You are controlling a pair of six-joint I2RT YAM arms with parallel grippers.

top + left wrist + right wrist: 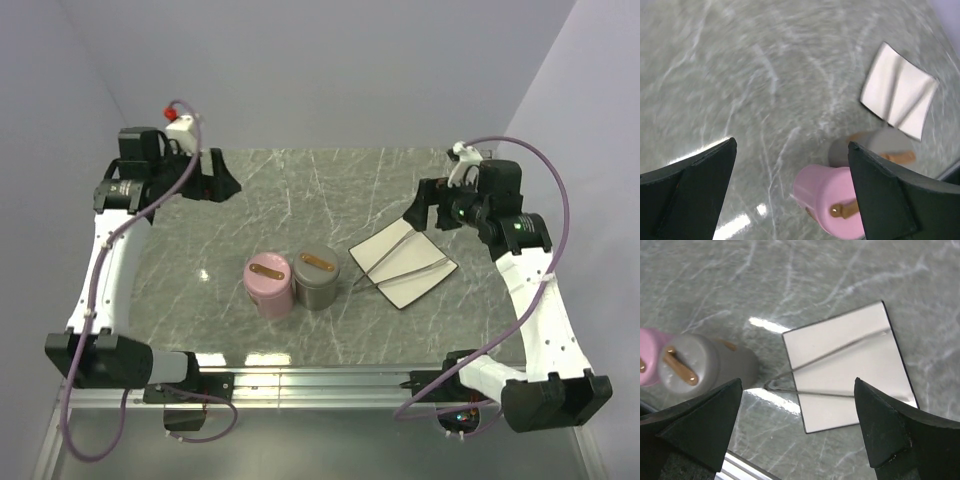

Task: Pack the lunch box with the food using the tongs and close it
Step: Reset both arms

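1. Lying across the white square plate (405, 291), right of centre on the marble-patterned bench (300, 195): slim silver tongs (840, 351), arms spread in a V, the joined end off the plate's edge and pointing at the grey canister.
2. Pink canister (268, 286): cylindrical lunch-box part, upright at mid-bench, lid on, brown strap handle on top.
3. Grey canister (317, 281): same form, lid on, just beside the pink one on its right, apparently touching it.
4. Left end effector (791, 147): jaws spread wide, nothing between them, raised over the far-left bench.
5. Right end effector (798, 384): jaws spread wide, empty, raised above the plate, clear of the tongs.
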